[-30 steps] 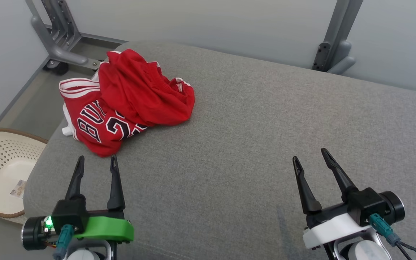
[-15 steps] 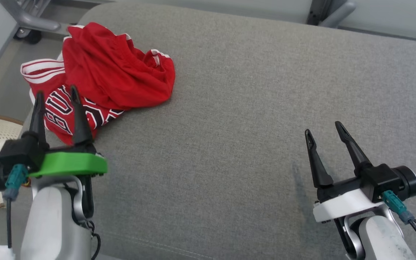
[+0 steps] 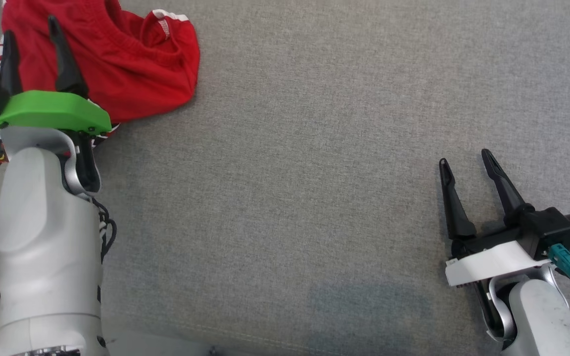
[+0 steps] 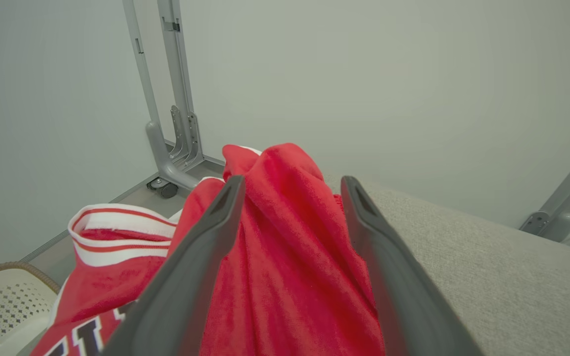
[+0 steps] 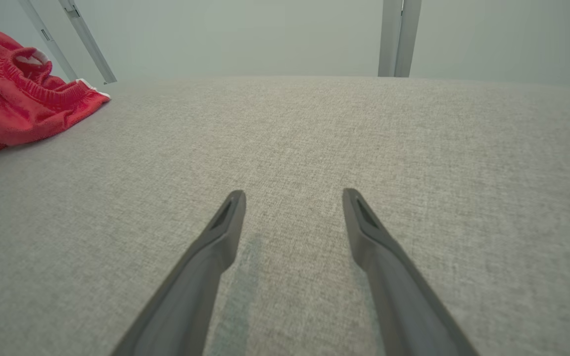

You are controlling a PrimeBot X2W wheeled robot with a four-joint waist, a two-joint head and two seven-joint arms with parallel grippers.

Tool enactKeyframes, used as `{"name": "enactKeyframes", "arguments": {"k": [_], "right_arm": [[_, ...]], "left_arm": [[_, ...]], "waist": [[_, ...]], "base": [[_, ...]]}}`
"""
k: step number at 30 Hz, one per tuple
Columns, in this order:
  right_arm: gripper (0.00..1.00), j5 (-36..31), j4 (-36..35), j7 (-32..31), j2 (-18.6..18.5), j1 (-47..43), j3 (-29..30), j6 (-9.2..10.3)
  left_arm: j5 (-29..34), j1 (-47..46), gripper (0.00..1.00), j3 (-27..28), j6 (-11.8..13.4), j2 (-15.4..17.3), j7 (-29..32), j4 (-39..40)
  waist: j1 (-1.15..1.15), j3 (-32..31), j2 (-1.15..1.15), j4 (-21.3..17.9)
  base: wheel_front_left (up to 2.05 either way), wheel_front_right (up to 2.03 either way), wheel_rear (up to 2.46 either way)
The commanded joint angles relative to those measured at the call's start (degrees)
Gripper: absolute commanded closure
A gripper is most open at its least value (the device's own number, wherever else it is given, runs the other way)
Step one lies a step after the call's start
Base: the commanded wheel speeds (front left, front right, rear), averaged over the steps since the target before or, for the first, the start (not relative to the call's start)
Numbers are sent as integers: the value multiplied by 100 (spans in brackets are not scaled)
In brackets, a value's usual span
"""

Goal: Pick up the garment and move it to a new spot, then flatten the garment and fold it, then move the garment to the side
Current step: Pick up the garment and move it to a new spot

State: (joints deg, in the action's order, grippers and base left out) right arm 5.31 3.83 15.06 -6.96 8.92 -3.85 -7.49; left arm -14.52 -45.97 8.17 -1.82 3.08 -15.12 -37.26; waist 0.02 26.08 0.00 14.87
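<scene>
Garment (image 3: 131, 59): a red heap at the far left of the grey cushion (image 3: 290, 173), cut off by the top edge of my head view. My left claw (image 3: 30, 27) sits over it with the jaws wide. From the head view I can't tell whether the fingers touch the cloth.

The left wrist view tells me more. Red fabric (image 4: 285, 257) shows in the gap of the claw (image 4: 292, 180), with a fold rising to about the tips. To the left lies a part with white-and-red striped trim and black lettering edged in white. This view also shows a cream perforated basket (image 4: 3, 306) low at the left, off the cushion's left edge. A grey frame leg (image 4: 159, 143) stands on a castor on the floor behind the heap, near the wall.

My right claw (image 3: 465, 157) is well apart from the garment, at the near right over bare cushion, jaws wide with nothing between them. Its wrist view (image 5: 293, 193) catches the heap (image 5: 13, 109) at the upper left with a gathered waistband showing. It also shows the cushion's far edge against the pale wall, where a grey post (image 5: 394, 37) stands.

For room, a broad bare stretch runs from the heap to the right claw. The cushion's near edge, with its seam, lies along the bottom of the head view.
</scene>
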Motion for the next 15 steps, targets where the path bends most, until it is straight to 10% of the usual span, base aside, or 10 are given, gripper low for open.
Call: {"name": "enactKeyframes", "arguments": {"k": [1,15], "right_arm": [[0,91,25,18,-54,118,-16,0],[0,317,276,-1,-176,459,-452,0]], "left_arm": [[14,-368,0,74,67,119,-3,-348],[-68,-1900,0,132,282,540,603,-2870]], "waist": [[-2,379,0,-205],[-2,698,0,-429]], "base": [[0,0,0],[0,0,0]]}}
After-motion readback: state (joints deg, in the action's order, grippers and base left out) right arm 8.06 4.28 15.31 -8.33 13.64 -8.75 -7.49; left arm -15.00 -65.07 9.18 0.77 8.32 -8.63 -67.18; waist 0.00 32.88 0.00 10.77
